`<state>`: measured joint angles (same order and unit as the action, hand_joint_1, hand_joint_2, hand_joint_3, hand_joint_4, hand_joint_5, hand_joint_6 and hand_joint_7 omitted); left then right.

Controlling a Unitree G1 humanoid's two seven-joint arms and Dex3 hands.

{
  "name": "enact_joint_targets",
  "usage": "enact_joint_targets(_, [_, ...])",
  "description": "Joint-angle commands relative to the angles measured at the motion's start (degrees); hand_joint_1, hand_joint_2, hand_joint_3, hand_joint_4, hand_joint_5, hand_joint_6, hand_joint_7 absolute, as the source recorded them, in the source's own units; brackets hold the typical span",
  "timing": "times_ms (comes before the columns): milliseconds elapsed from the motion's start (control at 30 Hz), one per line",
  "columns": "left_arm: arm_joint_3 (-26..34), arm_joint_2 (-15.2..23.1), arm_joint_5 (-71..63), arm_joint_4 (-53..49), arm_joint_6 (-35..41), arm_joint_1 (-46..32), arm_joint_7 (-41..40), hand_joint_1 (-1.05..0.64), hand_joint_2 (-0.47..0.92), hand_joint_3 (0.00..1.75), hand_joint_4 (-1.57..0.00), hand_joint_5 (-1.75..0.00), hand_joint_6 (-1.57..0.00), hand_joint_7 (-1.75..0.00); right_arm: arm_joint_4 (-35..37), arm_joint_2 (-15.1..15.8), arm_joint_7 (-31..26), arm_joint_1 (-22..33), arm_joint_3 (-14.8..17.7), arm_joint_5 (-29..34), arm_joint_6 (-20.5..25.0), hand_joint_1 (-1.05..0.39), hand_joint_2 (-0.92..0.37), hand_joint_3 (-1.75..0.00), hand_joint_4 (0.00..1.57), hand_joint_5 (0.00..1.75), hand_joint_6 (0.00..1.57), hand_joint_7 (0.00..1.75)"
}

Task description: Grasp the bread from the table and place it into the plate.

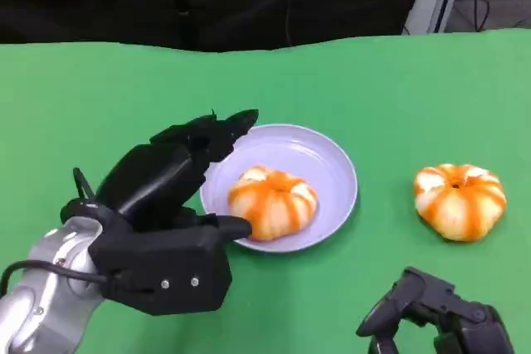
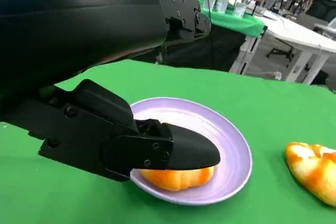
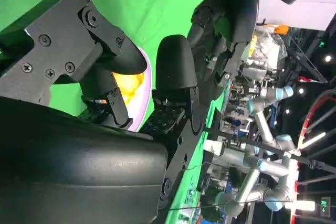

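On table: 2 breads [image 1: 272, 202] [image 1: 460, 201] (one plated) | 1 plate [image 1: 328, 163]

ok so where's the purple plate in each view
Head view: plate at centre, a bread on it, left hand at its left edge.
Left wrist view: plate at lower centre, behind the fingers.
Right wrist view: a sliver of plate between black fingers.
Shared landmark: the orange bread on the plate.

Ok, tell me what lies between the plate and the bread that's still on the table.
Nothing: in the head view, only bare green table separates the plate from the loose bread. A second bread already sits on the plate.
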<state>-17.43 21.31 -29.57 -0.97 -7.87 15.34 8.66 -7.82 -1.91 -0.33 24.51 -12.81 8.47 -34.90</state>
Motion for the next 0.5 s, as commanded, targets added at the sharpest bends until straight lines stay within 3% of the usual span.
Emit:
enact_joint_targets(33, [8.1,2.5,9.4,8.8,-0.8,-10.6,2.9,-0.61,0.92,0.24,-0.28,-0.16,-0.24,-0.08,-0.2,0.1,-0.4,0.7,-0.1,-0.3,0.0,-0.02,-0.38,-1.37,0.77,1.65,0.82,1.35])
enact_joint_targets(133, [11.9,3.2,13.9,13.4,-0.6,-15.6,4.8,-0.5,0.92,0.16,-0.39,-0.22,-0.33,-0.1,-0.5,-0.1,-0.5,1.0,-0.3,-0.1,0.0,-0.03,-0.38,-1.37,0.77,1.65,0.82,1.35])
enact_joint_targets(500, [12.7,2.9,14.4,14.6,0.0,-16.3,6.0,-0.49,0.92,0.15,-0.4,-0.23,-0.35,-0.08,-0.5,0.0,-0.6,1.0,-0.3,-0.1,0.1,-0.03,-0.38,-1.37,0.77,1.65,0.82,1.36])
